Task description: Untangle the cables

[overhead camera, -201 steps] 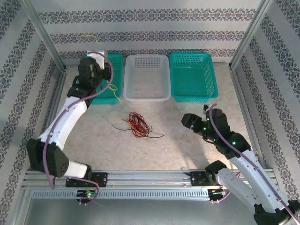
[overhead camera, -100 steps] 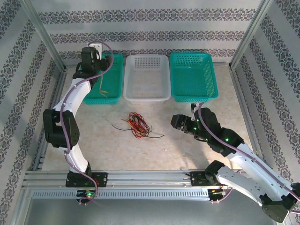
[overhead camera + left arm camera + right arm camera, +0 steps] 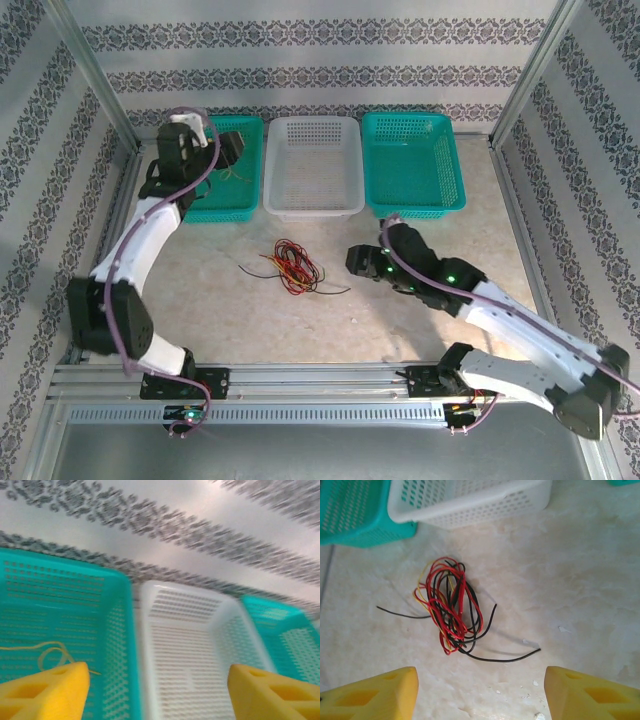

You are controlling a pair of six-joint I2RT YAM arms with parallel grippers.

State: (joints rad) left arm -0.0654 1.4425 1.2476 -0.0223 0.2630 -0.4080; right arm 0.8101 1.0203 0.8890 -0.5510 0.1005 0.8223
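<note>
We see the tangled cables (image 3: 451, 610), red, black and yellow, lying loose near the middle of the surface (image 3: 580, 580), apart from the white basket (image 3: 470, 500) at the far edge. Our right tool (image 3: 480, 692) faces them, spread and empty. Our left tool (image 3: 157, 690) is spread at the far left corner, where a yellow cable (image 3: 50, 652) lies in the teal basket (image 3: 60, 595).

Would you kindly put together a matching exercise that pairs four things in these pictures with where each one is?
Things:
1. tangled cables
2. yellow cable
3. white basket
4. right gripper

Places:
a. between the left teal basket and the right teal basket
b. on the tabletop
c. inside the left teal basket
d. open, pointed at the tangled cables

Pairs: 1-b, 2-c, 3-a, 4-d
</note>
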